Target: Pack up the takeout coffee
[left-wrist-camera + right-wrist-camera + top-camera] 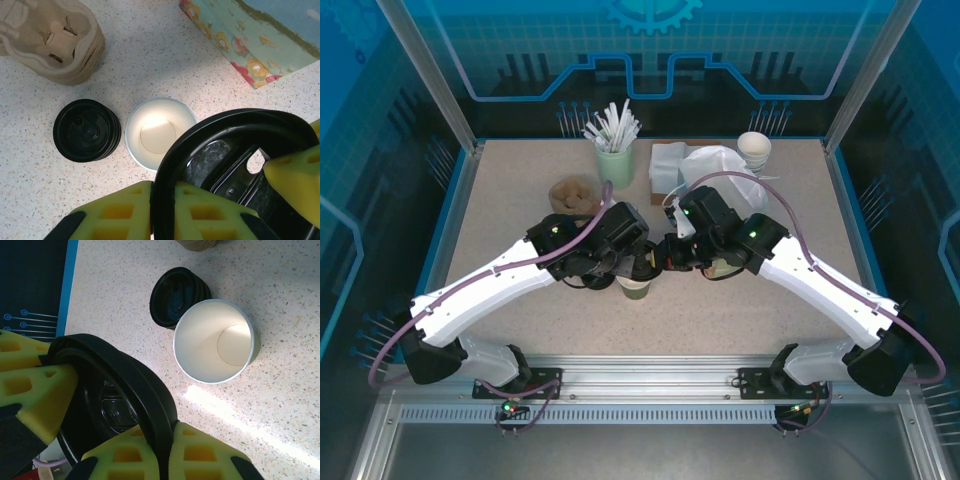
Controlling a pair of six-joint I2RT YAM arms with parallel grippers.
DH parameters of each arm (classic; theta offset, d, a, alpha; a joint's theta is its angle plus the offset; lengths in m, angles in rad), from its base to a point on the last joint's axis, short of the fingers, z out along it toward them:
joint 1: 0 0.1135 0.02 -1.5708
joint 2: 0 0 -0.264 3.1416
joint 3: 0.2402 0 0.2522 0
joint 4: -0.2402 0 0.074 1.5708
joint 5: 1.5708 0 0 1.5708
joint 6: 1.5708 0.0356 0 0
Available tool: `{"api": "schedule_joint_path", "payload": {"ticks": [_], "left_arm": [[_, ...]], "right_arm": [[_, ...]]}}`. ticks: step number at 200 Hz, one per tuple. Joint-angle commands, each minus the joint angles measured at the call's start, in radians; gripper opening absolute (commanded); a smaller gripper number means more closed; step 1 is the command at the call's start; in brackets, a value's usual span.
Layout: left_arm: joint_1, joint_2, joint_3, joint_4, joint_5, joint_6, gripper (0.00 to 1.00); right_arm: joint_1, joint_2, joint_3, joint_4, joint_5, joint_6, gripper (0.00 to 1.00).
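Black lid (225, 127) is pinched at its rim by both the left gripper (161, 202) and right gripper (167, 440), near the open paper cup (215, 340) mid-table; left wrist view takes in a pulp carrier (55, 40).

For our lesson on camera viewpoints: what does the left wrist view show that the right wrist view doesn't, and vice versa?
Left wrist but not right: a patterned box. Right wrist but not left: the blue table border. Both: the open paper cup, a stack of black lids, and a black lid pinched between yellow end effector fingers.
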Motion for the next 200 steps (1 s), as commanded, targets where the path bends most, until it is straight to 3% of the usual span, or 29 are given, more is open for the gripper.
{"api": "schedule_joint_path", "payload": {"ticks": [1, 30, 77, 114, 137, 157, 200], "left_arm": [[-0.011, -0.036, 0.017, 0.075, 0.062, 0.013, 0.23], [-0.011, -0.096, 0.0, 0.153, 0.117, 0.066, 0.44], [-0.011, -0.199, -0.074, 0.253, 0.116, 0.258, 0.67], [-0.011, -0.311, -0.294, 0.461, 0.204, 0.577, 0.74], [-0.011, -0.374, -0.41, 0.564, 0.229, 0.706, 0.75], [-0.015, -0.402, -0.473, 0.586, 0.307, 0.876, 0.76], [-0.026, -0.421, -0.5, 0.555, 0.309, 1.094, 0.84]], "right_arm": [[-0.008, -0.017, -0.004, -0.008, -0.017, -0.003, 0.0], [-0.033, -0.012, -0.015, -0.059, -0.018, 0.011, 0.0], [-0.066, -0.021, -0.042, -0.107, -0.067, 0.008, 0.0], [-0.121, -0.022, -0.057, -0.165, -0.178, 0.007, 0.0], [-0.141, -0.028, -0.069, -0.198, -0.243, 0.003, 0.0], [-0.15, -0.042, -0.085, -0.216, -0.281, 0.006, 0.0], [-0.164, -0.044, -0.094, -0.287, -0.309, -0.004, 0.0]]}}
